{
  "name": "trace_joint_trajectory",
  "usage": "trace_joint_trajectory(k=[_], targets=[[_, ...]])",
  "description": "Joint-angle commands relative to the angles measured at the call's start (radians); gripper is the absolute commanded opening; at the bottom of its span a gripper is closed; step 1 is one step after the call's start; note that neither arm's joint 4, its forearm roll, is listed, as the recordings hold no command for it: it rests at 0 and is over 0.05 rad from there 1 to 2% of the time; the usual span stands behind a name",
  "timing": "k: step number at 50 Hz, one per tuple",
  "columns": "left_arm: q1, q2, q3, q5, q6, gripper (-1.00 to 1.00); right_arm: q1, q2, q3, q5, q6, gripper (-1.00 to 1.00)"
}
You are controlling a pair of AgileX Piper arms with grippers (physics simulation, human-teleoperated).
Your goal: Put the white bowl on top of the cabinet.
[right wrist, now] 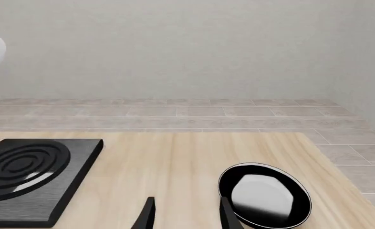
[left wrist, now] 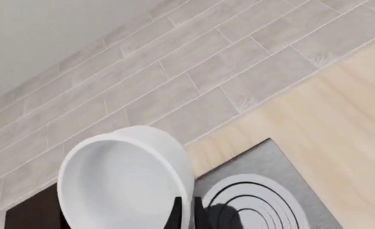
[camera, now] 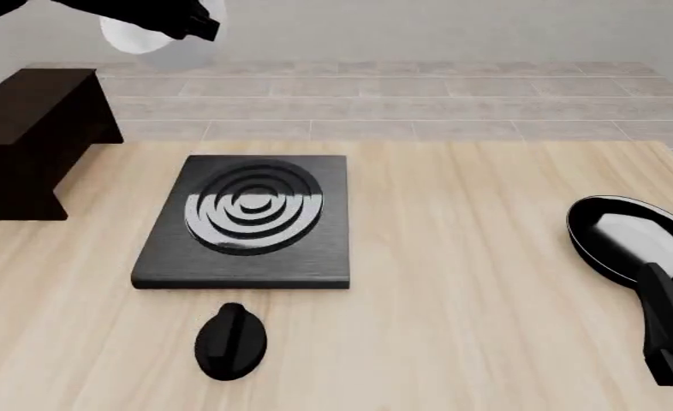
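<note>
Front view: left fingers (camera: 205,26) grasp white bowl (camera: 142,36) high to the right of cabinet (camera: 28,111); right fingers (right wrist: 184,213) released near pan (camera: 634,240).

The left end effector (camera: 193,26) hangs high at the far left, fingers clamped on the white bowl (camera: 142,36) rim; the right end effector (right wrist: 184,214) sits low at the near right, fingers parted, gripping nothing.
</note>
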Motion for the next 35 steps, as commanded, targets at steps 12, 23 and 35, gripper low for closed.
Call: trace_joint_trajectory(k=[12, 23, 35], targets=[[0.253, 0.024, -0.013, -0.023, 0.056, -1.0, 0.0, 0.0, 0.0, 0.0, 0.0, 1.0], [0.31, 0.112, -0.168, 0.029, 0.039, -1.0, 0.0, 0.0, 0.0, 0.0, 0.0, 1.0], [0.396, 0.182, -0.229, 0.045, 0.052, -1.0, 0.0, 0.0, 0.0, 0.0, 0.0, 1.0]])
